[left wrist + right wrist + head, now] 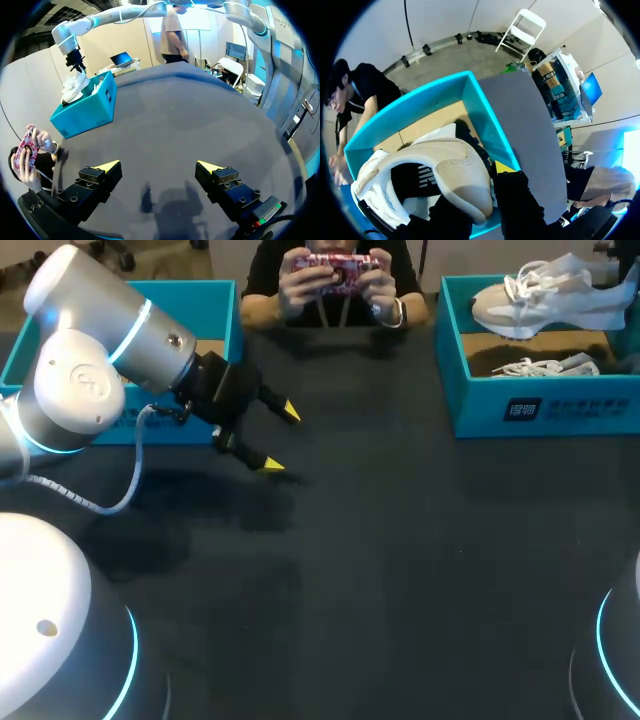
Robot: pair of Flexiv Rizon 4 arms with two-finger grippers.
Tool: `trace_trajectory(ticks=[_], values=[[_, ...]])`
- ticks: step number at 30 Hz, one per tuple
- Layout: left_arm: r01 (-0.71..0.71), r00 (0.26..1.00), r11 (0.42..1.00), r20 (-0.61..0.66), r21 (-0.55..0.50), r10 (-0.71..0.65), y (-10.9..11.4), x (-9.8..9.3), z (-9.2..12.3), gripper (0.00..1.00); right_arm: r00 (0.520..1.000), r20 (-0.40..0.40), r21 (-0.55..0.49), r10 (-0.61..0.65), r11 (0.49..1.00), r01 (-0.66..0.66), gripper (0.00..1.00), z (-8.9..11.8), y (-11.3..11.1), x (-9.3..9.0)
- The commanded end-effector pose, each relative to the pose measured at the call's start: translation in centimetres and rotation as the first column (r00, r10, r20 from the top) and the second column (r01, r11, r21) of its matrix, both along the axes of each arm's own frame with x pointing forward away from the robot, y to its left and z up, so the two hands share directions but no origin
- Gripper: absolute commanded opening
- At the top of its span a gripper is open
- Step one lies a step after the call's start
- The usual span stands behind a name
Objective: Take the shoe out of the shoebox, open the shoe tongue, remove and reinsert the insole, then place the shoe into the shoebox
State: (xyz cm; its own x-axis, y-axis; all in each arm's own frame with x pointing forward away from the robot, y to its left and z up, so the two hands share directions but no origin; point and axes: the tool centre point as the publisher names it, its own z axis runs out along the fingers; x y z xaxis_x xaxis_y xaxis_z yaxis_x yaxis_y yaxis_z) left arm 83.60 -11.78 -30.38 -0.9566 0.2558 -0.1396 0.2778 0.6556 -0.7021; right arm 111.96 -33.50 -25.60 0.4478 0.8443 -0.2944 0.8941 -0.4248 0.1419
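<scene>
**Head view.** The left gripper [281,439] hangs over the dark grey table [400,540] with its fingers spread wide and nothing between them. A turquoise open box [215,310] lies just behind it. At far right, the white lace-up trainer [540,295] sits above the rim of the turquoise cardboard shoebox [540,405], which holds a second white shoe [545,367].

**Left wrist view.** The shoebox [87,112] stands well ahead of the parted fingers. The right gripper [75,62] is at the top of the trainer [75,87].

**Right wrist view.** The right gripper [487,175] clamps the trainer's [445,170] heel over the shoebox [485,125]. One yellow tip lies outside the heel and the other is hidden.

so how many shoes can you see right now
2. One shoe is raised over the open box at the table's far right. The other shoe lies inside that box, below the first. Anything underneath them is hidden.
</scene>
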Motion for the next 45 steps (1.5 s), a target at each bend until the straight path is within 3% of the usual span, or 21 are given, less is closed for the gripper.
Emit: trace_trajectory(ticks=[1,19,45], values=[[0.0,1.0,1.0,0.0,0.003,0.0,0.0,0.0,0.0,1.0,1.0,-0.001,-0.005,-0.001,1.0,0.001,0.0,-1.5,0.0,0.2],[0.0,1.0,1.0,0.0,0.003,0.0,0.0,0.0,0.0,1.0,1.0,-0.017,-0.041,-0.02,0.999,0.019,0.0,-5.0,-2.1,2.6],[0.0,1.0,1.0,0.0,0.003,0.0,0.0,0.0,0.0,1.0,1.0,-0.022,-0.032,-0.01,0.999,0.009,0.0,-9.8,-2.5,3.6]])
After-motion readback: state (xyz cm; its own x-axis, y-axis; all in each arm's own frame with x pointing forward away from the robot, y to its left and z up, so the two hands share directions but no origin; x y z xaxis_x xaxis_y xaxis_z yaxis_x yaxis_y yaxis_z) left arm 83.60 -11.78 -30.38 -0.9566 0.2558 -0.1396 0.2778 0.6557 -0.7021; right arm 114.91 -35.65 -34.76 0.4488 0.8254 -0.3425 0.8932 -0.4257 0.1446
